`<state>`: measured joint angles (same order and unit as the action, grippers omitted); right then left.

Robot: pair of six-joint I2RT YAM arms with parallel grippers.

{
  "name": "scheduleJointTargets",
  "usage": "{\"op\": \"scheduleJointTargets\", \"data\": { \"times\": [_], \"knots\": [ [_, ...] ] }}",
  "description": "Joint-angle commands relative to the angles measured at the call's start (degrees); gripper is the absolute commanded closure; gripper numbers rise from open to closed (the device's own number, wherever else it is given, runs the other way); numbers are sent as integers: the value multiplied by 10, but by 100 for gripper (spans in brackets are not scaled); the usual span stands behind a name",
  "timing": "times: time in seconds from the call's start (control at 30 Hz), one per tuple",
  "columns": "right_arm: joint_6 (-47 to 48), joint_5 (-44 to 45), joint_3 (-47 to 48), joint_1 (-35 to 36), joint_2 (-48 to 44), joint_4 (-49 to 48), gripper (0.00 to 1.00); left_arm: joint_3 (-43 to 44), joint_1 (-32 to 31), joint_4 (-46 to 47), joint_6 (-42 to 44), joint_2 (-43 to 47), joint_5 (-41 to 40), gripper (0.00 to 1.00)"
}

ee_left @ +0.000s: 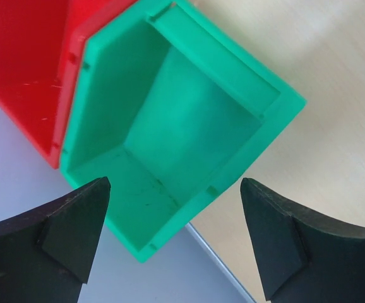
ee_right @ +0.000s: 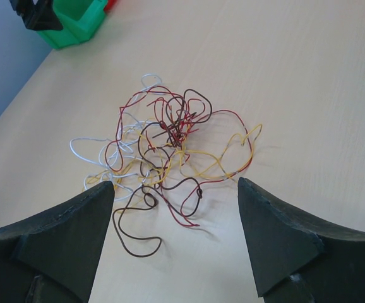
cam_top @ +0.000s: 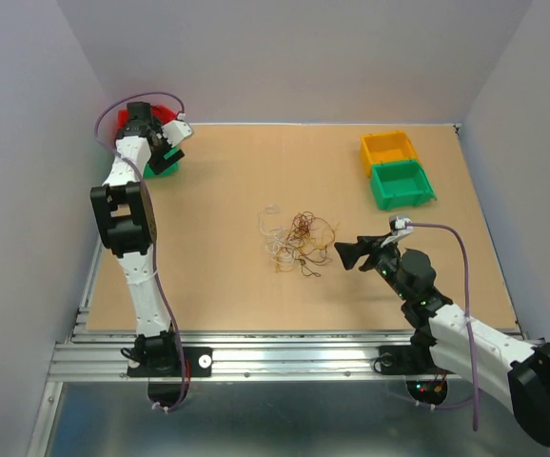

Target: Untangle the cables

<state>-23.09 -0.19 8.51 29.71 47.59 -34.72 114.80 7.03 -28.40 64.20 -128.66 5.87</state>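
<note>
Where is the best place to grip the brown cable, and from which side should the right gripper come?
Probably its free loop at the near edge of the cables: it lies alone, clear of the crossing strands further in. The open right gripper faces that side, so come down from there and pinch the loop's single strand.

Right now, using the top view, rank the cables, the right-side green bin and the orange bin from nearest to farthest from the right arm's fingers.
1. cables, mid-table, just to the left.
2. right-side green bin, far right of the table.
3. orange bin, directly behind the green one.
</note>
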Motion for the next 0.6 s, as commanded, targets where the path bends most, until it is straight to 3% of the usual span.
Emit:
{"op": "scheduleJointTargets", "data": {
  "times": [0.0,0.13,0.4,0.57],
  "knots": [
    [9,-10,1,0,-6,-25,16,19,5,-48,11,8,8,5],
    [9,-11,3,0,-3,-25,16,19,5,-68,21,15,17,9],
    [9,-13,0,0,-10,-24,16,37,4,-123,32,-8,7,39],
    [8,-12,-3,0,-17,-24,16,21,4,-137,44,3,15,48]
  ]
}}
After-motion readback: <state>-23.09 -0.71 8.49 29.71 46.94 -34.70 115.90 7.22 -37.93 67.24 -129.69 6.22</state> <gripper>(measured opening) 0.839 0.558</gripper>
